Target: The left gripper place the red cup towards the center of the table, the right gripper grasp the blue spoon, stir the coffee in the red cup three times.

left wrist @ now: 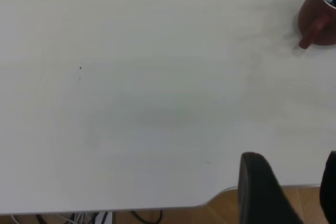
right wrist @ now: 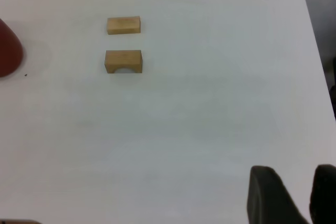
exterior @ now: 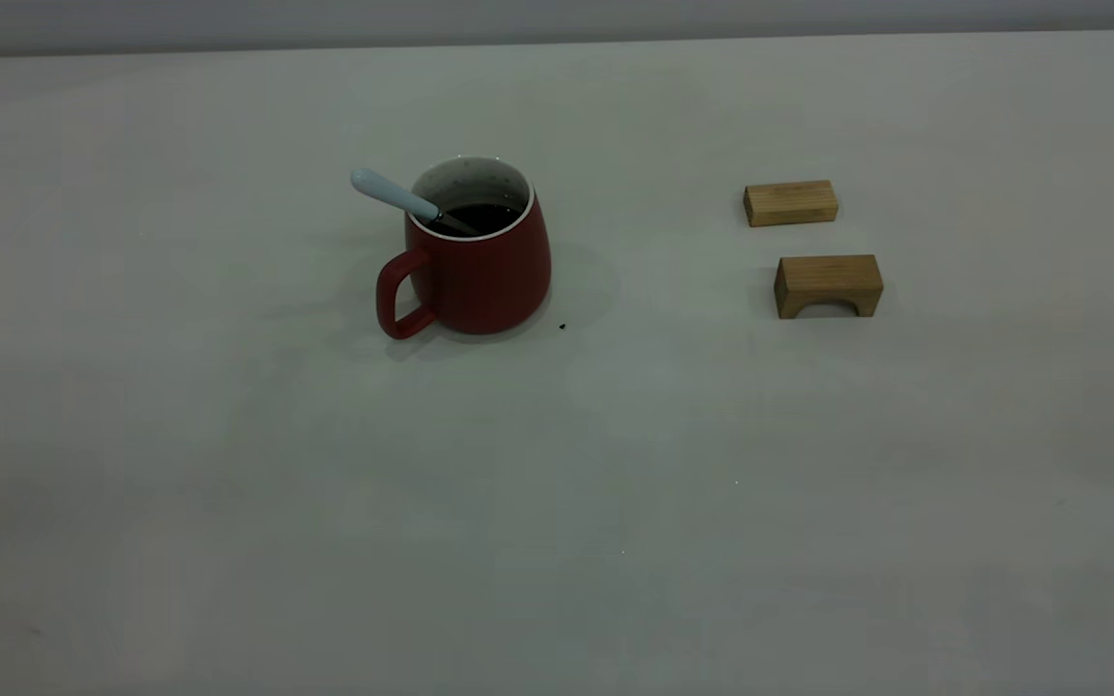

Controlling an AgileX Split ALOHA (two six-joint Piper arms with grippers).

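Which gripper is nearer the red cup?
Probably the left. The left gripper hangs by the table's edge, far from the red cup; the right gripper sits back and to the right of the wooden blocks.

The exterior view looks down at a slant across the table (exterior: 615,503), far edge at the top, taking in the cup (exterior: 480,266) left of middle and two blocks (exterior: 791,203) at right; no arm shows. The left wrist view hangs high above the near table edge, its left gripper (left wrist: 291,192) at the frame's border, and shares only the cup (left wrist: 317,19), far off in a corner. The right wrist view, likewise high and far back over its right gripper (right wrist: 291,198), shares both blocks (right wrist: 124,25) and a sliver of the cup (right wrist: 8,51)
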